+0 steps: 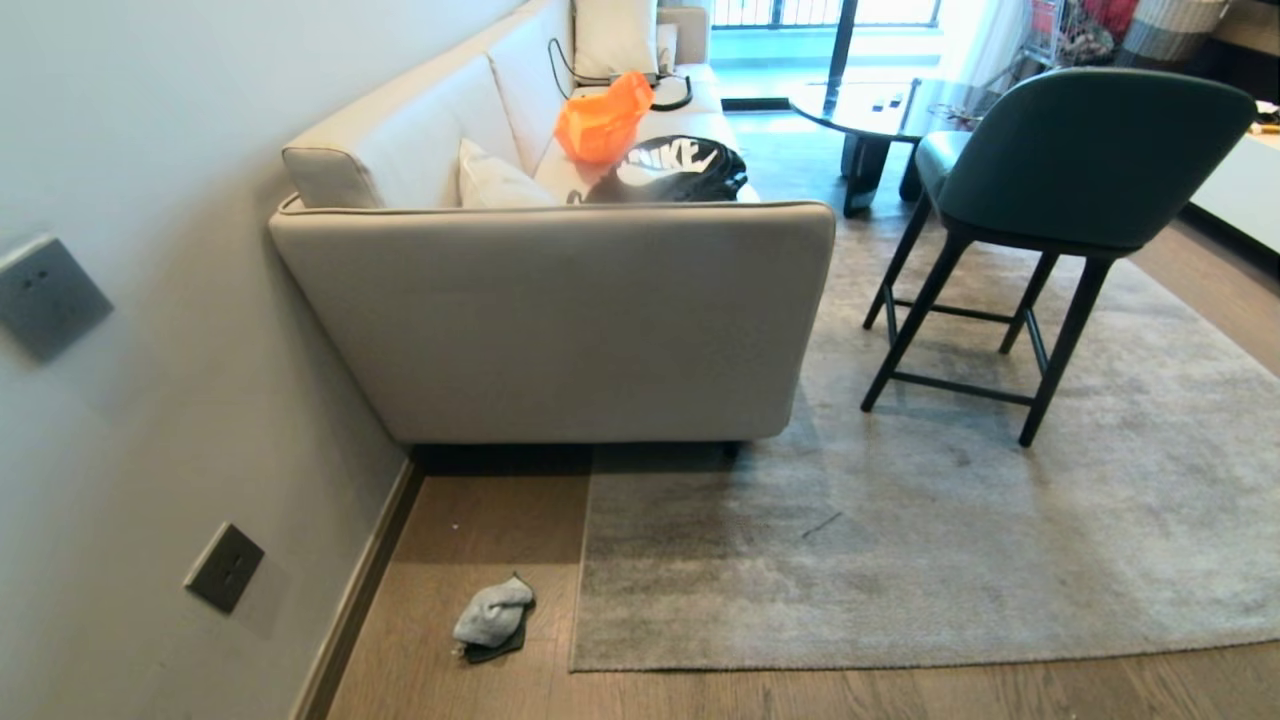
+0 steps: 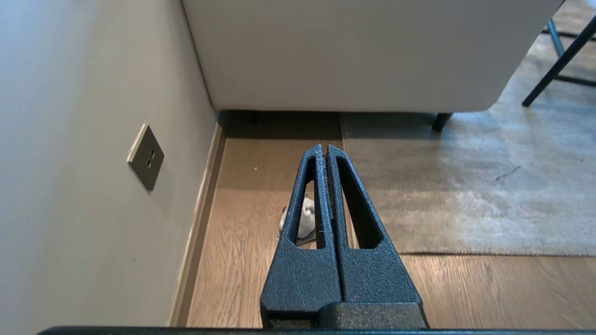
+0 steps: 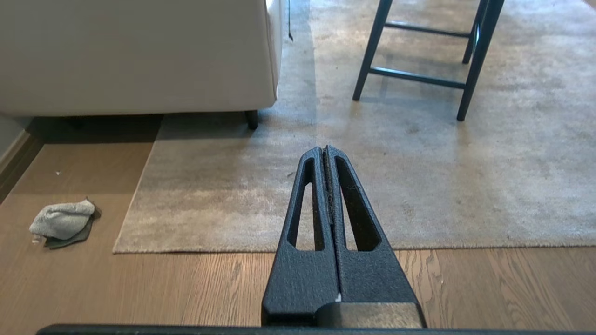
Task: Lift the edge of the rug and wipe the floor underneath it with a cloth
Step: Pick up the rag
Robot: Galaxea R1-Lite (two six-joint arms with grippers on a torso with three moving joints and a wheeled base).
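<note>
Large short-pile rug (image 1: 950, 520): pale grey, mottled with darker patches. Wood-plank floor (image 1: 480, 690): light brown grain; skirting strip (image 1: 355, 600) darker brown. Small crumpled cloth (image 1: 492, 612): pale grey-white on top, dark grey underneath. Upholstered sofa (image 1: 560, 320): plain beige-cream. Plastic bag (image 1: 603, 118) on it: bright orange; next to it a black bag (image 1: 672, 170) with white lettering. Padded chair (image 1: 1080, 150): dark green seat, black legs. Both gripper bodies, left (image 2: 324, 150) and right (image 3: 323, 150): textured black.

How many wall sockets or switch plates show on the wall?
2. One plate sits high on the left wall, level with the sofa side; another is low, just above the skirting near the cloth. The sofa may hide others.
</note>
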